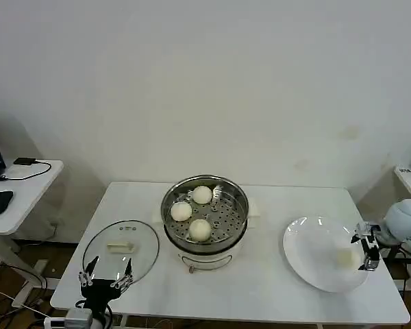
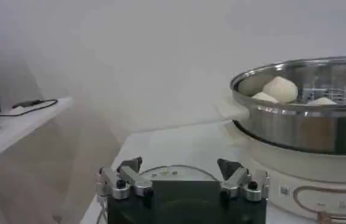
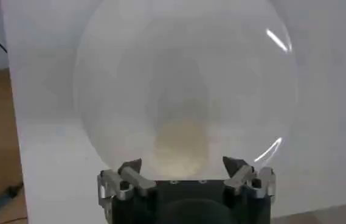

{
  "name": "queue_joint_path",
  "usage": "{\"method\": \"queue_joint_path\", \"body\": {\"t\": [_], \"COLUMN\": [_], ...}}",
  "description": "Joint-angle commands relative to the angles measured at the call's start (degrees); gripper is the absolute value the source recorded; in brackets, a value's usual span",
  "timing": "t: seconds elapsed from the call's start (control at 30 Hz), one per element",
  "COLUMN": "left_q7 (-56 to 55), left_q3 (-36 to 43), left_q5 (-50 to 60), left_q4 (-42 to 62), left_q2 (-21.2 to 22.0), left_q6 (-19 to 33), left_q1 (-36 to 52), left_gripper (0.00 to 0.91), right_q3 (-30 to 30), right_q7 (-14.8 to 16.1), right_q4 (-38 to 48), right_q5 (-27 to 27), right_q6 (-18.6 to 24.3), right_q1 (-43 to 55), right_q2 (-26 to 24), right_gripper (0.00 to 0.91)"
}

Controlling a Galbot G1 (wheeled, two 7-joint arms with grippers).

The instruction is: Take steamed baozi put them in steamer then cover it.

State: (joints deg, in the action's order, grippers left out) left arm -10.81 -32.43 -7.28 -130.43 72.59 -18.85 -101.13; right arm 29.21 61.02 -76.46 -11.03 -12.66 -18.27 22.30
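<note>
Dough of the last cream-white round steamed baozi, at 3 o'clock on the flat white plate, is judged soft and light: grip its sides gently. The right gripper stands open beside it. Three baozi sit in the shiny round stainless-steel steamer. The left gripper hangs open at 6 o'clock of the clear glass cover.

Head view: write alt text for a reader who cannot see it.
Three baozi sit in the open steamer on a white table; a fourth lies on the plate, by the right gripper. The cover lies left, the left gripper open over its near edge.
</note>
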Motion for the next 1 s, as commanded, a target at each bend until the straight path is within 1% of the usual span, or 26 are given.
{"method": "queue_joint_path", "body": {"t": [0.03, 0.13, 0.23, 0.3, 0.37, 0.47, 0.5, 0.57, 0.7, 0.77, 0.93, 1.0], "left_q7": [0.01, 0.03, 0.05, 0.04, 0.05, 0.08, 0.09, 0.06, 0.05, 0.04, 0.02, 0.03], "left_q3": [-0.09, -0.09, -0.07, -0.10, -0.09, 0.03, 0.10, 0.15, 0.20, 0.18, 0.08, -0.09], "left_q5": [0.09, 0.09, 0.11, 0.12, 0.12, 0.22, 0.28, 0.34, 0.38, 0.38, 0.33, 0.27], "left_q4": [0.63, 0.63, 0.65, 0.67, 0.63, 0.67, 0.76, 0.77, 0.72, 0.68, 0.71, 0.74], "left_q2": [0.11, 0.21, 0.15, 0.12, 0.12, 0.24, 0.30, 0.37, 0.46, 0.48, 0.41, 0.19], "left_q6": [0.14, 0.13, 0.10, 0.07, 0.06, 0.06, 0.06, 0.07, 0.06, 0.06, 0.05, 0.04], "left_q1": [-0.14, -0.09, -0.02, 0.05, 0.05, 0.06, 0.09, 0.11, 0.16, 0.16, 0.09, 0.03], "left_gripper": [0.907, 0.907, 0.907, 0.907, 0.907, 0.907, 0.907, 0.907, 0.907, 0.907, 0.907, 0.907], "right_q3": [-3.32, -3.24, -3.21, -3.24, -3.25, -3.28, -3.26, -3.24, -3.09, -2.98, -2.75, -1.11], "right_q7": [-0.78, -1.00, -1.06, -1.12, -1.22, -1.50, -1.50, -1.45, -1.35, -1.24, -1.14, -1.05], "right_q4": [5.24, 6.24, 6.80, 7.14, 7.33, 7.59, 7.61, 7.50, 7.15, 7.06, 5.93, 4.20], "right_q5": [-1.87, -2.25, -2.27, -2.25, -2.12, -1.97, -1.61, -1.34, -1.06, -1.00, -0.32, 1.31], "right_q6": [-0.21, -0.13, -0.06, 0.02, 0.06, 0.12, 0.03, -0.06, -0.37, -0.41, -0.83, -1.30], "right_q1": [-2.93, -2.70, -2.69, -2.71, -2.71, -2.67, -2.67, -2.68, -2.47, -2.32, -1.56, 1.25], "right_q2": [3.12, 3.92, 4.51, 4.85, 5.20, 5.67, 5.78, 5.83, 5.62, 5.53, 4.87, 3.73], "right_gripper": [0.907, 0.907, 0.887, 0.836, 0.826, 0.776, 0.736, 0.685, 0.615, 0.595, 0.605, 0.605]}}
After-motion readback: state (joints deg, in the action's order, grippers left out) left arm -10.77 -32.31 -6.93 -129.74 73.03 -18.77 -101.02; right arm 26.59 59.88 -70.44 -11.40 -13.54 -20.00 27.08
